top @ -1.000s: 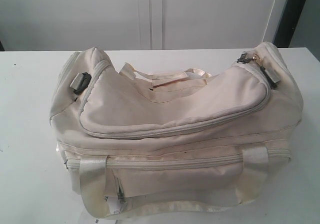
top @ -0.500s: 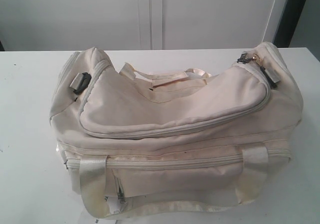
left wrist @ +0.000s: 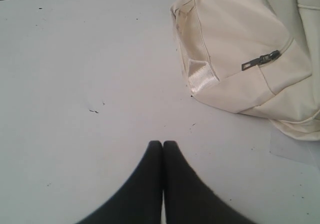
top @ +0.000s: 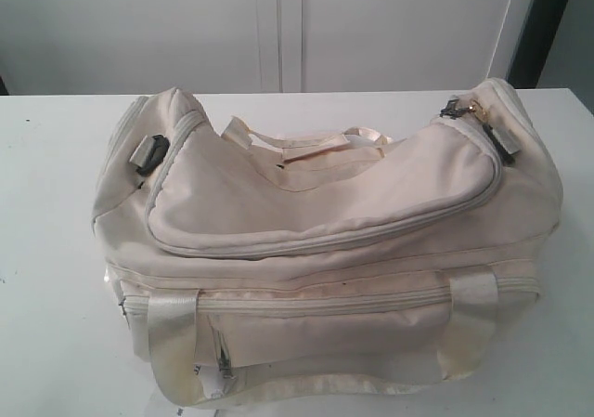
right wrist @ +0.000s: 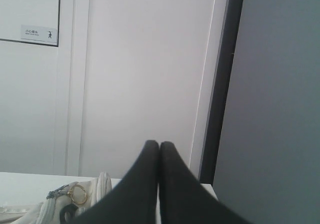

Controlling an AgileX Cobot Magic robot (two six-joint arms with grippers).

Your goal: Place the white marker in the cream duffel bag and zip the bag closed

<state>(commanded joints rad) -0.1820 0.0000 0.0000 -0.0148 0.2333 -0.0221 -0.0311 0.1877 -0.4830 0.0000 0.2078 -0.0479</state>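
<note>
Left jaws: pressed together with nothing between them; they hang over bare counter (top: 56, 203), near one end of the bag but apart from it
Right jaws: pressed together and empty as well; raised and pointing at the wall behind, with the bag's zip end just below them
Cream duffel bag (top: 325, 203): lies in the middle of the counter, front pocket toward the exterior camera; soft, slumped fabric that will sag and shift when pulled, so one side likely needs pinning while the other works
Top flap (top: 306, 199): curved, lying flat; its zip looks run shut all round, though the far side is hidden
Strap handles (top: 172, 343): satin, probably slippery; a poor place to grip for control
Zip pulls (top: 453, 109): clustered at the right end of the flap, beside a small gold ring; small stiff metal tabs, the best hold for working the zip; pinch flat and pull along the track
White marker: not seen in any view; whether it is inside the bag or out of frame I cannot tell; as a slim, light, smooth thing it would roll easily, so grip across the middle of the barrel
</note>
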